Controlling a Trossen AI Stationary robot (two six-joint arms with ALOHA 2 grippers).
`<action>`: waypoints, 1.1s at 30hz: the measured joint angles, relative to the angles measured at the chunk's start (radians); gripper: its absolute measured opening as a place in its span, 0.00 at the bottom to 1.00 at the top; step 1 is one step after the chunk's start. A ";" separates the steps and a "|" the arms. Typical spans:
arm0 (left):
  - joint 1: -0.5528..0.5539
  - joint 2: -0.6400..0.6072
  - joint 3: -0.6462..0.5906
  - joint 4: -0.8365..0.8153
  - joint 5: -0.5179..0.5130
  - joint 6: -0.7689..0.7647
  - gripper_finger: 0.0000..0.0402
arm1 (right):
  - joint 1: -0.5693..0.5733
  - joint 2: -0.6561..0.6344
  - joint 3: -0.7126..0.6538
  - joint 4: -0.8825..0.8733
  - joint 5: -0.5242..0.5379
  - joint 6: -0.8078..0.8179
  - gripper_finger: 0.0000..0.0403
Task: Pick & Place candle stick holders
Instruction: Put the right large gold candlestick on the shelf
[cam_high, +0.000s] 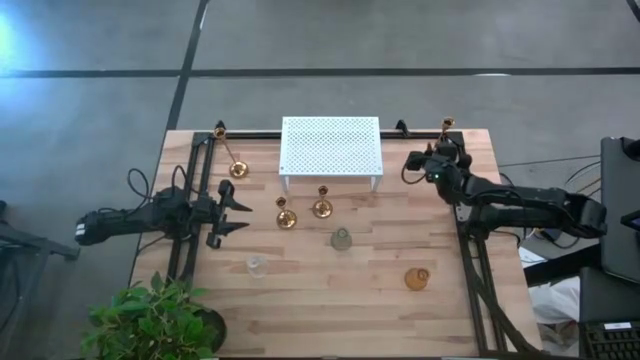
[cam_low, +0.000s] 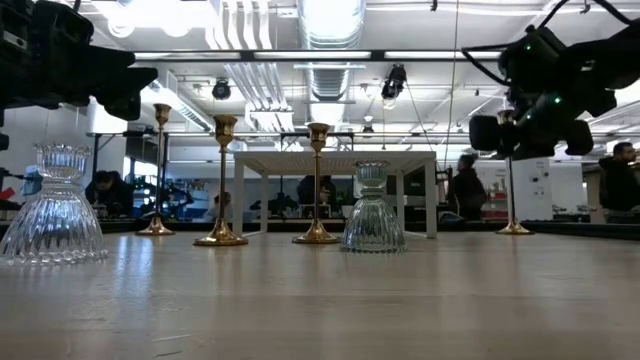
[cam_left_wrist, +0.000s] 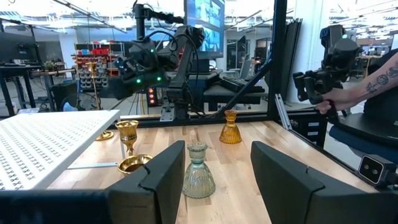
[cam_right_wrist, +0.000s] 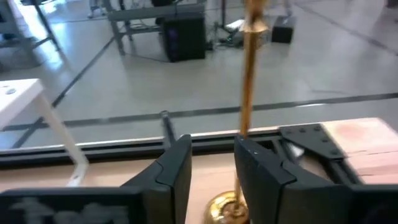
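My right gripper (cam_right_wrist: 211, 168) is open at the table's far right corner, pointing at the far edge. A tall brass stick (cam_right_wrist: 249, 74) stands upright on its round base (cam_right_wrist: 227, 208) just ahead of the gap, near one finger. It also shows in the high view (cam_high: 447, 125). My left gripper (cam_high: 235, 210) is open and empty at the left. The grey-green glass holder (cam_left_wrist: 198, 171) stands ahead of it. The other tall stick (cam_high: 230, 152), two short brass ones (cam_high: 286, 215) (cam_high: 322, 205), the clear glass (cam_high: 257, 265) and the amber glass (cam_high: 416, 278) stand on the table.
The white perforated stand (cam_high: 330, 145) sits at the far middle. Black frame rails (cam_high: 190, 200) (cam_high: 470, 250) run along both sides of the table. A potted plant (cam_high: 150, 320) is at the near left corner. A person's arm holding a hand-held device (cam_left_wrist: 329, 74) shows beyond the table.
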 joint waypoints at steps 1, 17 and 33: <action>0.000 0.000 0.000 0.000 0.000 0.000 0.47 | -0.001 0.007 -0.001 0.004 0.006 -0.001 0.31; 0.001 0.000 0.000 -0.003 0.000 0.000 0.47 | -0.118 0.223 0.032 0.152 -0.003 -0.051 0.47; 0.000 0.000 0.000 0.001 0.000 0.000 0.47 | -0.175 0.267 0.056 0.152 -0.003 -0.051 0.11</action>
